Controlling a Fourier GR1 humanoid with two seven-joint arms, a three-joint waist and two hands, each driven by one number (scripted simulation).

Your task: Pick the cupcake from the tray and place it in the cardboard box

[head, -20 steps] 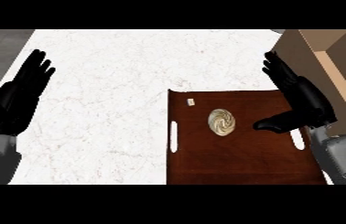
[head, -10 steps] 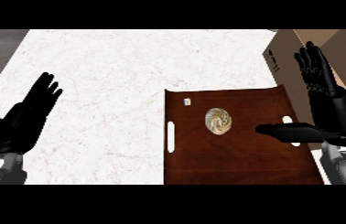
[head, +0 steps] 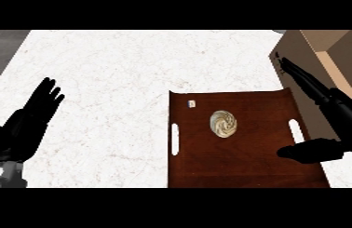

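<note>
1. A dark brown wooden tray [head: 240, 162] lies on the right part of the white marbled tabletop [head: 124, 73], its near end running out of view at the bottom.
2. The tray has a pale slot handle on each long side, one at the left edge and one at the right.
3. The cupcake [head: 223, 123] sits on the tray toward its far half, about midway between the two long sides. Seen from above, it shows as a pale oval with a swirl on top.
4. Nothing touches the cupcake; both hands are apart from it.
5. A small light tag or sticker [head: 192, 103] lies on the tray near its far left corner, just beyond and to the left of the cupcake.
6. The cardboard box [head: 323, 50] stands at the far right, past the tray's far right corner, with its tan inside showing and part of it cut off by the edge.
7. The right hand [head: 328, 101] is at the right edge, wide open: its fingers stretch straight toward the far side across the box's near wall, while its thumb [head: 309, 151] points left over the tray's right edge, near the right slot handle. It holds nothing.
8. The left hand [head: 31, 124] rests open at the left edge over the bare tabletop, fingers straight and pointing away, well apart from the tray.
</note>
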